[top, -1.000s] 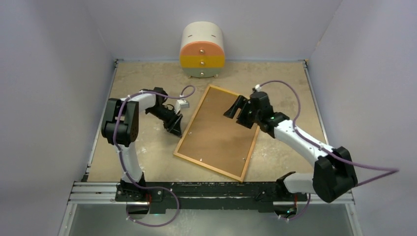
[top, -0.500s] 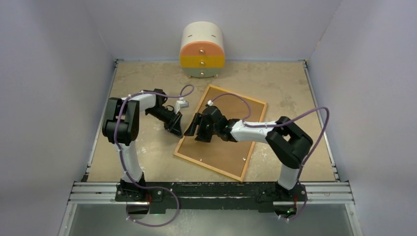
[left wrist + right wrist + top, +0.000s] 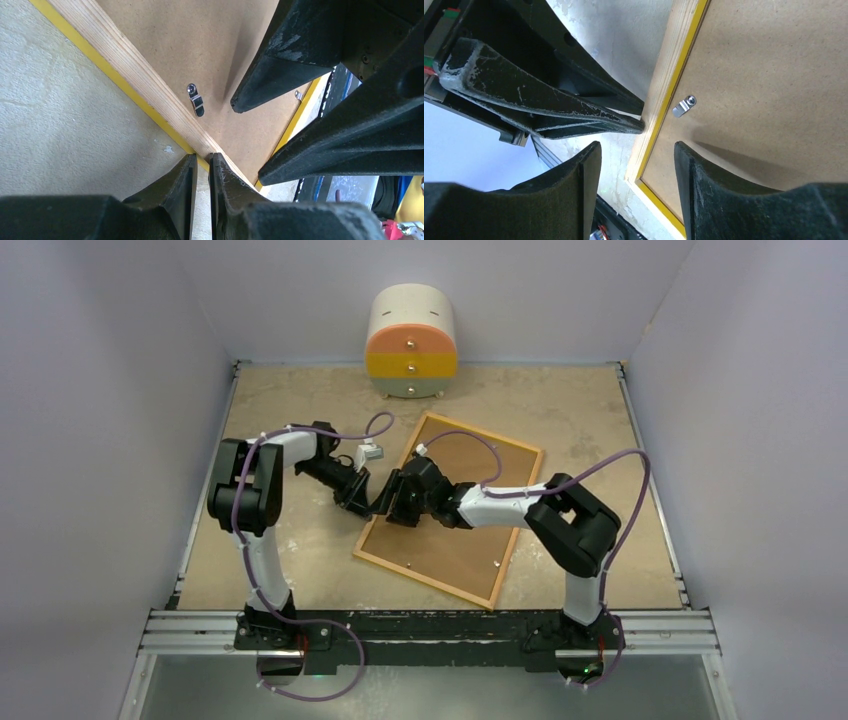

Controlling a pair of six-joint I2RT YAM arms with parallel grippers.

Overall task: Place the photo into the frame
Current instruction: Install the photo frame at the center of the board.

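Left gripper [image 3: 202, 161] fingers pressed together, tips touching the frame [image 3: 120, 60] edge just ahead. Right gripper [image 3: 636, 146] spread, straddling that same edge, right beside the left tips. Frame lies back up on table [image 3: 300, 550], board [image 3: 450, 540] in it, clip [image 3: 684, 106] just beyond right fingers.

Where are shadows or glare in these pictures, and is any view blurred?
Top external view: even, soft light, only a faint shadow on the brown board. Left wrist view: the right gripper throws a darker shadow on it; the metal clip glints. Right wrist view: similar shadow; no view plainly blurred.
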